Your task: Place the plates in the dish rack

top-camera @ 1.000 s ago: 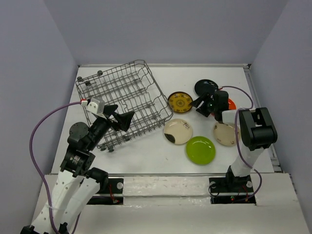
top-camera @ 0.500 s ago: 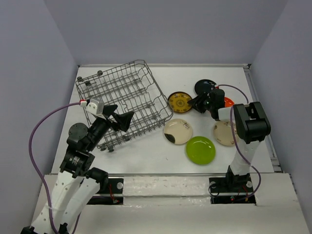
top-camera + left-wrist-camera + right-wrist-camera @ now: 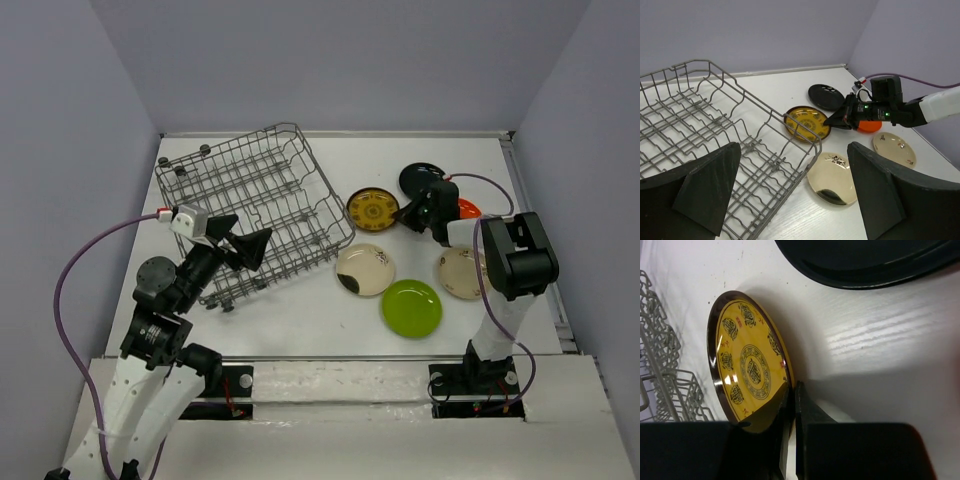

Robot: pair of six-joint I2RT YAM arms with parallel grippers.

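So the right gripper (image 3: 403, 214) has its fingers pinched on the rim of the brown-yellow patterned plate (image 3: 372, 210), on the side away from the dish rack (image 3: 258, 190). The plate sits pattern up, just beside the rack. The black plate (image 3: 418, 178) and orange plate (image 3: 468, 210) are right by the gripper. The left gripper (image 3: 246, 238) hangs spread wide over the rack's near edge. The cream plates (image 3: 365, 268) and lime green plate (image 3: 411, 307) lie on the table (image 3: 300, 310).

six plates, one dish rack (image 3: 255, 205), two tools
on the tabletop (image 3: 300, 322): one black plate (image 3: 420, 178), one orange plate (image 3: 469, 209), one brown-yellow patterned plate (image 3: 371, 209), one lime green plate (image 3: 411, 307), two cream ones, namely the smudged cream plate (image 3: 364, 269) and the speckled cream plate (image 3: 460, 273); left tool (image 3: 792, 146), right tool (image 3: 791, 387).
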